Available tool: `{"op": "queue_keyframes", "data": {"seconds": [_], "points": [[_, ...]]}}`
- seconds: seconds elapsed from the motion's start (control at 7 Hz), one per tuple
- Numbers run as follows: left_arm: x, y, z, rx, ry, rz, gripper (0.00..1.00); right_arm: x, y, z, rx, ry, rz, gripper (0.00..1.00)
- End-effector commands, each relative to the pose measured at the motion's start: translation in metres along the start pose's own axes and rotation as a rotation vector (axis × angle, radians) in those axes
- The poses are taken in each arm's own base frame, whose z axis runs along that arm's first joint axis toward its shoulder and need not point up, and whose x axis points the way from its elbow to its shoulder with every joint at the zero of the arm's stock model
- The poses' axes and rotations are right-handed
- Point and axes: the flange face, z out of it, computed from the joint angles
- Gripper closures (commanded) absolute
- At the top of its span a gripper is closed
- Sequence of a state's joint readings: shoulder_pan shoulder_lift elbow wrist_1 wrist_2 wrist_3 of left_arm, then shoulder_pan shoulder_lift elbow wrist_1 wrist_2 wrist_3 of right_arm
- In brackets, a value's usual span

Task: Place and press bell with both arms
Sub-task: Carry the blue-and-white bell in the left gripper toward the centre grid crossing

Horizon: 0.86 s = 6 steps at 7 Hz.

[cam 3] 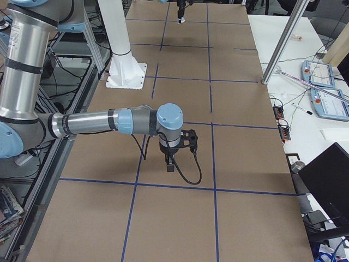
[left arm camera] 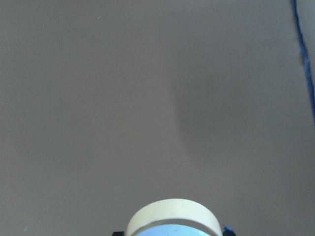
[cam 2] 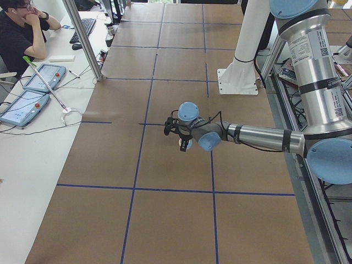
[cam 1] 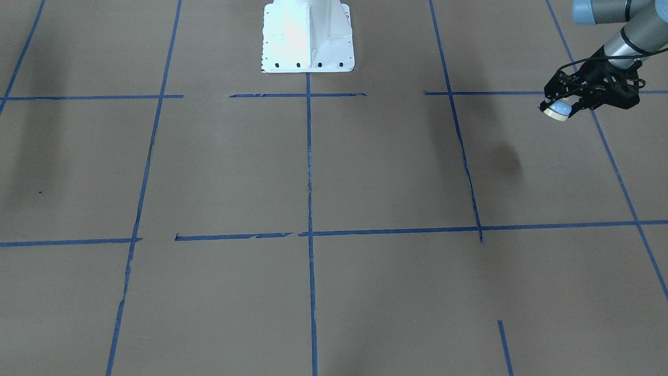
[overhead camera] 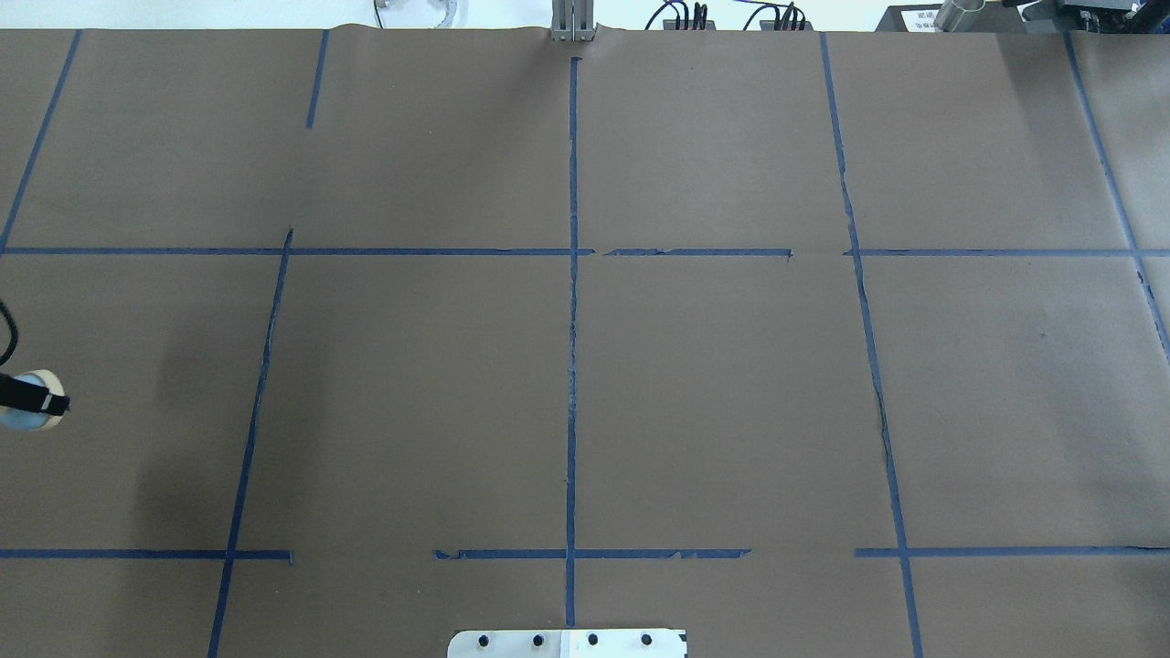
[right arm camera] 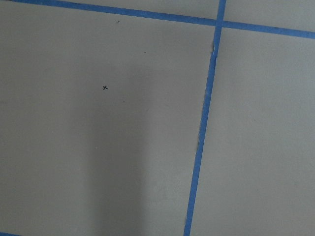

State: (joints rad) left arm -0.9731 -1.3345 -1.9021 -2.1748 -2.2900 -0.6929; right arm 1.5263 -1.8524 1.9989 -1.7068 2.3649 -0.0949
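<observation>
My left gripper [cam 1: 556, 109] is shut on the bell [cam 1: 561, 107], a small pale-blue dome with a cream rim. It holds the bell tilted above the brown table, at the robot's far left. The bell shows at the left edge of the overhead view [overhead camera: 37, 404], at the bottom of the left wrist view [left arm camera: 173, 219], and under the near arm in the exterior left view [cam 2: 185, 144]. My right gripper [cam 3: 170, 165] shows only in the exterior right view, pointing down well above the table. It is open.
The white bolted pedestal [cam 1: 308, 36] stands at the robot's side of the table. Blue tape lines [cam 1: 309, 156] divide the brown paper into squares. An operator [cam 2: 19, 30] sits at a side table with tablets [cam 2: 25, 104].
</observation>
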Motion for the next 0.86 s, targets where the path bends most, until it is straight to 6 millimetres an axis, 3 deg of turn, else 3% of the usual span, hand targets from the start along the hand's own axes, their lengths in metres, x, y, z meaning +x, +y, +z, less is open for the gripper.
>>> {"op": "queue_keyframes", "data": {"seconds": [0.0, 0.14, 0.43, 0.57, 0.71], "points": [[0.091, -0.080, -0.003, 0.004, 0.027, -0.061, 0.97, 0.000, 0.001, 0.001, -0.002, -0.002, 0.005, 0.00], [0.147, -0.098, 0.012, -0.038, 0.036, -0.070, 0.97, 0.000, 0.001, 0.001, -0.002, -0.002, 0.006, 0.00], [0.290, -0.130, 0.031, -0.113, 0.034, -0.173, 0.97, 0.000, 0.001, 0.001, -0.002, -0.002, 0.006, 0.00], [0.351, -0.156, 0.043, -0.089, -0.011, -0.212, 0.97, 0.001, 0.001, 0.001, -0.003, -0.001, 0.007, 0.00], [0.387, -0.184, 0.061, -0.082, -0.034, -0.277, 0.97, 0.002, 0.001, 0.002, -0.004, -0.001, 0.009, 0.00]]}}
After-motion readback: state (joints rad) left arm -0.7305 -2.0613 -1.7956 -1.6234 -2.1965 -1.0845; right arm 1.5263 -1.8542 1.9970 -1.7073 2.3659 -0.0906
